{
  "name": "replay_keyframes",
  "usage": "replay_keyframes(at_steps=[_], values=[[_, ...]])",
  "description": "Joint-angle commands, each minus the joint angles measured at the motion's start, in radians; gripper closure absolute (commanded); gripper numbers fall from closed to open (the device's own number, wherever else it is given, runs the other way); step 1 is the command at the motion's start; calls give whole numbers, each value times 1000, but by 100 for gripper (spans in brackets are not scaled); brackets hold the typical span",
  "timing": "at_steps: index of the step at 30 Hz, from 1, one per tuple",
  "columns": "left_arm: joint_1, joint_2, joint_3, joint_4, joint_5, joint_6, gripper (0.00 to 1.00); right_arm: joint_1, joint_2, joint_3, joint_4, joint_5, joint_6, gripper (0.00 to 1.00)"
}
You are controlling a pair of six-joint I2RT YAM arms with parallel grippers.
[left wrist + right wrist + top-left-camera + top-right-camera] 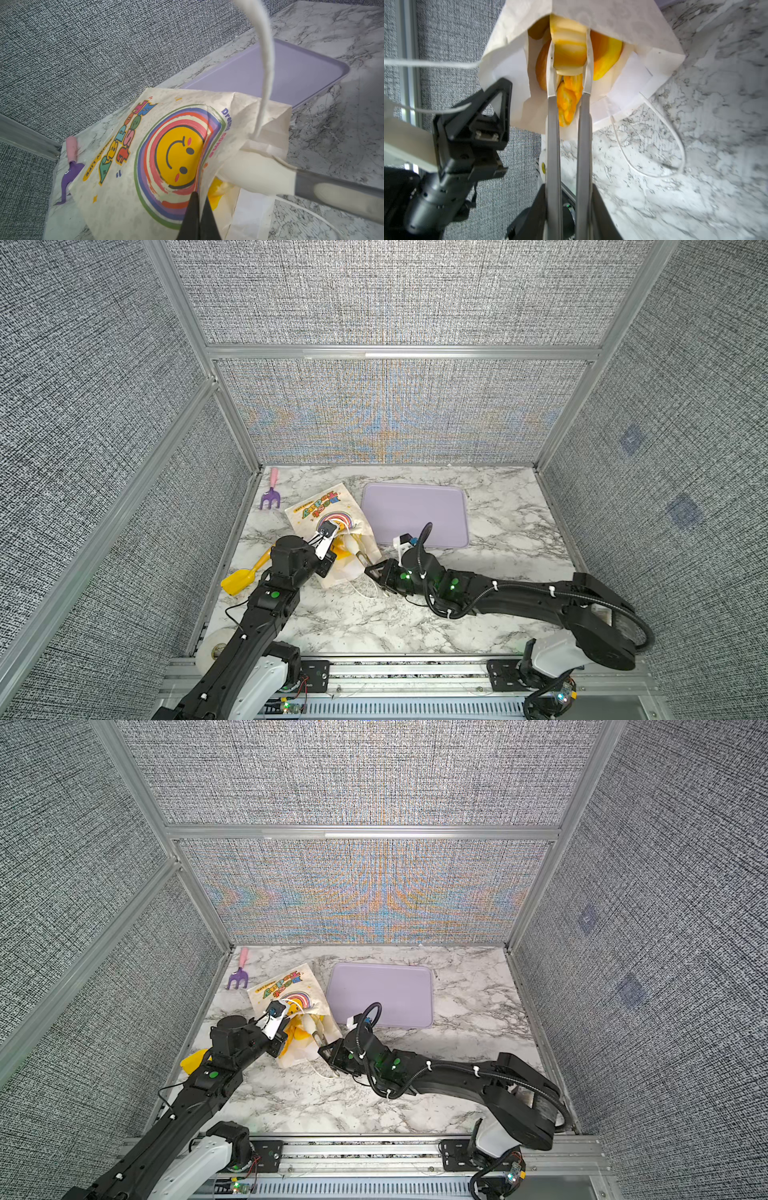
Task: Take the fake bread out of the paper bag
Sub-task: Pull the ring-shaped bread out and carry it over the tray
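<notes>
The bread was contained in the mouth of the paper bag, printed "Best Today" and "Dream come", directly ahead of the right claw. That claw was clenched on tongs, by whose tips one striped roll was pinched. The left claw was clamped on the bag's upper edge.

Left claw pinched shut; right claw squeezed narrow.
</notes>
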Motion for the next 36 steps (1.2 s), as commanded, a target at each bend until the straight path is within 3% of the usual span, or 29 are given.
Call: replay_keyframes(at_steps=[1, 7, 14, 17, 20, 23, 25, 27, 31, 36], values=[[-1, 9, 8, 21, -26, -16, 100, 1, -59, -23, -176, -62, -114, 100], [0, 21, 21, 10, -49, -18, 100, 0, -214, -74, -363, -133, -201, 100], [0, 33, 19, 19, -61, -28, 100, -46, -488, -63, -599, -115, -313, 100], [1, 42, 22, 22, -65, -39, 100, -161, -601, -59, -646, -217, -370, 100], [0, 52, 28, 20, -69, -48, 100, -360, -682, -49, -695, -384, -411, 100], [1, 53, 29, 16, -73, -48, 100, -527, -669, 55, -878, -426, -529, 100], [1, 53, 25, 17, -73, -44, 100, -585, -604, 186, -1040, -347, -654, 100], [1, 52, 25, 19, -71, -42, 100, -598, -525, 296, -1174, -190, -748, 100], [1, 52, 25, 21, -63, -45, 100, -598, -364, 463, -1332, 89, -854, 100], [1, 54, 22, 28, -47, -55, 100, -598, -249, 528, -1365, 224, -898, 100]])
